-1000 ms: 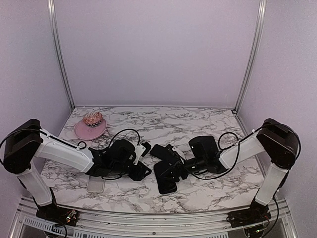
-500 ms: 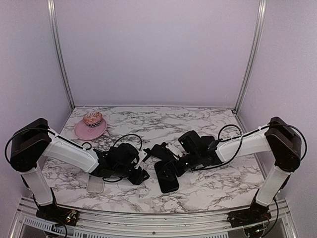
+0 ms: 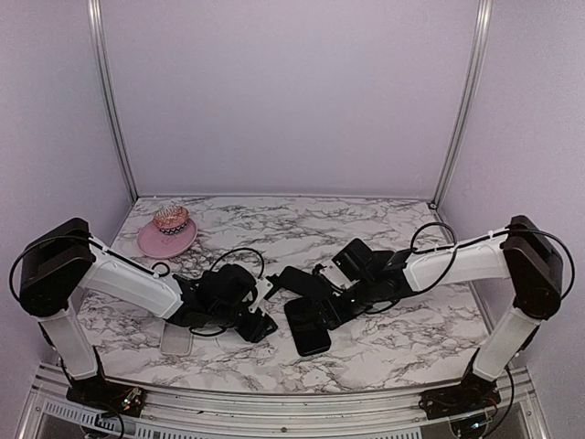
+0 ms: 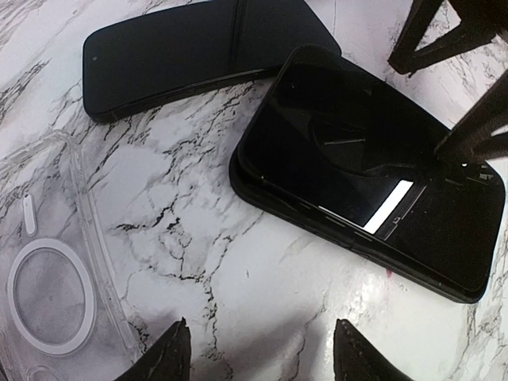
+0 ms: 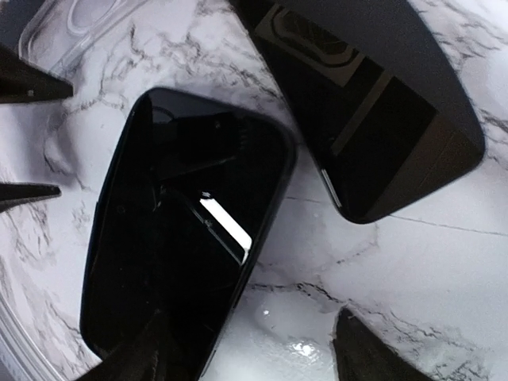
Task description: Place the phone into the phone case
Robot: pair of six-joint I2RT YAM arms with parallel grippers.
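A black phone (image 3: 309,327) (image 4: 373,198) (image 5: 182,238) lies flat, screen up, on the marble between the two arms. Its edge looks doubled, like a dark rim around it. A clear phone case (image 3: 175,341) (image 4: 48,270) (image 5: 79,24) lies to its left, under the left arm. My left gripper (image 3: 263,323) (image 4: 262,353) is open over bare marble, between the clear case and the phone. My right gripper (image 3: 322,307) (image 5: 258,349) is open and low at the phone's right edge. One of its fingers (image 5: 147,353) is over the screen, and nothing is gripped.
A second black flat slab (image 3: 294,280) (image 4: 206,51) (image 5: 373,103) lies just behind the phone. At the back left, a pink plate (image 3: 151,242) carries a small patterned bowl (image 3: 171,219). Metal frame posts (image 3: 110,101) stand at the back corners.
The right gripper has shifted slightly right, bringing its fingers to the phone's edge. The left gripper has come down slightly. The phone still lies flat.
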